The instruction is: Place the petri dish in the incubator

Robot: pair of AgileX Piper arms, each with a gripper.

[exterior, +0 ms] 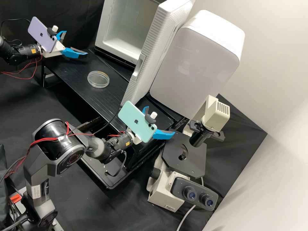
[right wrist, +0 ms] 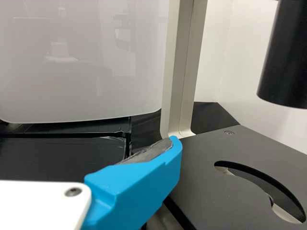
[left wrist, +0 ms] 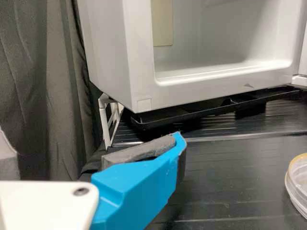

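The clear round petri dish (exterior: 98, 79) lies flat on the black ribbed bench, in front of the white incubator (exterior: 123, 24), whose door (exterior: 154, 48) stands swung open. My left gripper (exterior: 84, 53) hovers open and empty above the bench's far-left end, a short way from the dish. In the left wrist view its blue fingers (left wrist: 175, 143) point toward the incubator's open chamber (left wrist: 216, 52), with the petri dish rim (left wrist: 298, 184) off to one side. My right gripper (exterior: 171, 132) is open and empty beside the microscope stage (right wrist: 240, 172).
A beige and black microscope (exterior: 186, 160) stands at the right, its black stage (exterior: 184, 155) just to the right of the right gripper. The open incubator door and a white rounded housing (exterior: 199, 61) rise between the two arms. Black cloth covers the table.
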